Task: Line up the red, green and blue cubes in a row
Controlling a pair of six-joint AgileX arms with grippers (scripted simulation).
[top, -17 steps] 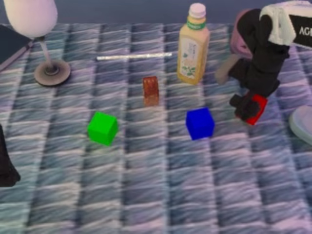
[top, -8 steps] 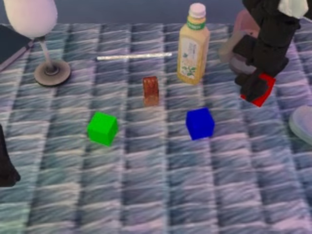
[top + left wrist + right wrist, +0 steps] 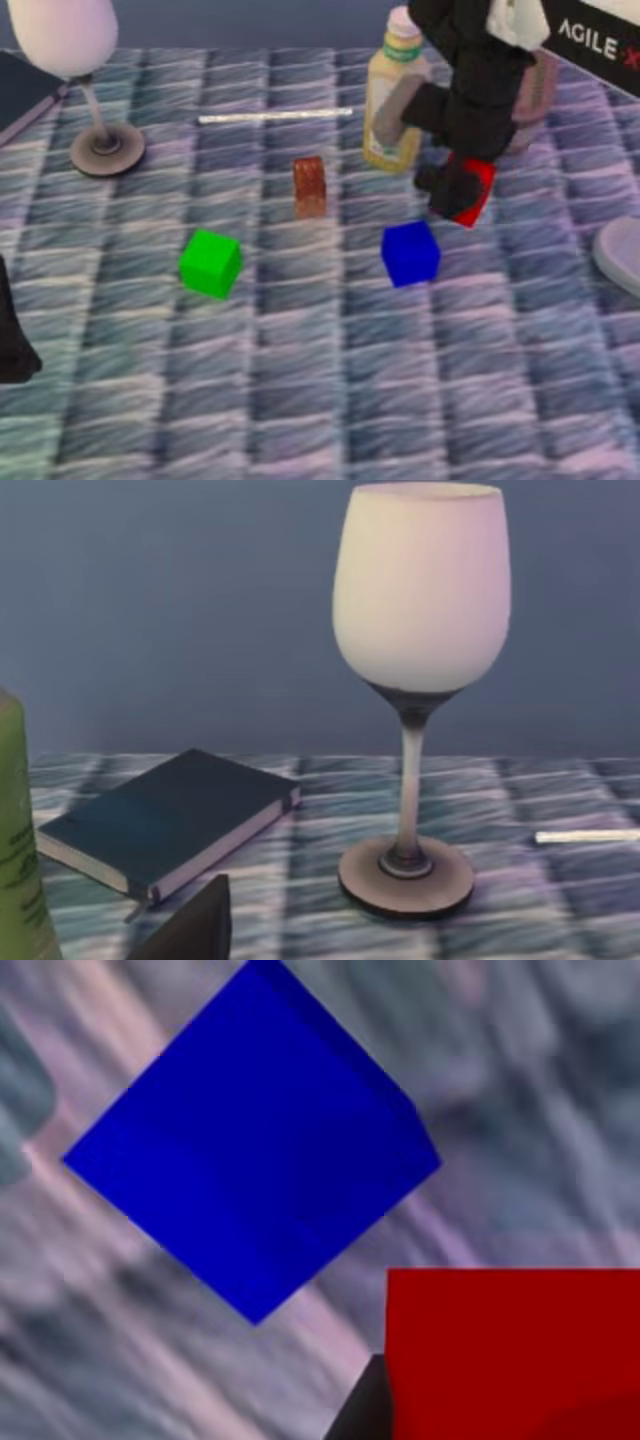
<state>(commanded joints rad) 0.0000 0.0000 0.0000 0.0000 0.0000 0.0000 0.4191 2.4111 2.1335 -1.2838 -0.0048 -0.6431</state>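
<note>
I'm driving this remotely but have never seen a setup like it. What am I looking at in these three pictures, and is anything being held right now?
Two robot arms work at a table covered in a blue checked cloth. The top view looks down from above; the other two come from cameras on each arm's wrist.

The right gripper is shut on the red cube, carrying it just beyond the blue cube; its wrist view shows both cubes close up. The green cube sits further left. The left arm is parked at the left edge.

Also there: a brown patterned block, a drink bottle, a wine glass, a dark book and a thin white stick.
</note>
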